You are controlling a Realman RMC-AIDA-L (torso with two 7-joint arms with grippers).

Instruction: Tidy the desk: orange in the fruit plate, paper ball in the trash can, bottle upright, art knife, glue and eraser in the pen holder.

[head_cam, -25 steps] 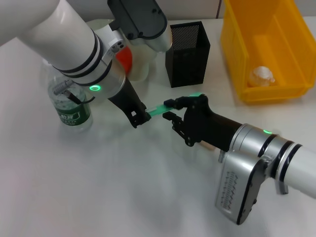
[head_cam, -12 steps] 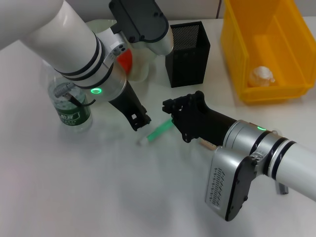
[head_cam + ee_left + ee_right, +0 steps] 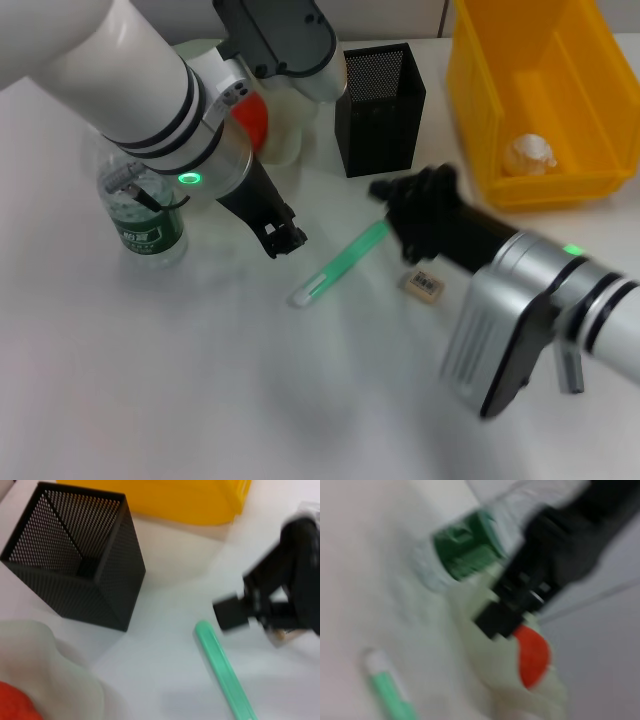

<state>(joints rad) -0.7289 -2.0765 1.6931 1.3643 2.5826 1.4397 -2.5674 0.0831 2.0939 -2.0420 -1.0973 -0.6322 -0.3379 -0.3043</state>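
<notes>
1. Look first at the art knife (image 3: 342, 262): you see it lying flat on the desk (image 3: 200, 380), free of both grippers, its white tip toward the near left and its mint-green end toward the right gripper.
2. Your right gripper (image 3: 385, 190) sits just beside the knife's green end, between the knife and the pen holder (image 3: 380, 105). It holds nothing, and its fingers are together.
3. Your left gripper (image 3: 283, 238) hangs just left of the knife, near but apart from it. Its dark fingertips look close together with nothing between them, though you cannot settle this with certainty.
4. The eraser (image 3: 425, 285) lies on the desk just below the right gripper's body, barcode sticker up.
5. The pen holder stands upright behind the knife; in the left wrist view its mesh interior (image 3: 75, 540) shows nothing inside that you can make out.
6. The bottle (image 3: 140, 215) stands upright at the left, partly behind the left arm.
7. The orange (image 3: 250, 118) rests in the fruit plate (image 3: 285, 140) behind the left arm; the right wrist view shows it too (image 3: 532, 655).
8. The paper ball (image 3: 527, 155) lies inside the trash can (image 3: 490, 110), at the far right.
9. The glue does not show clearly in any view.
</notes>
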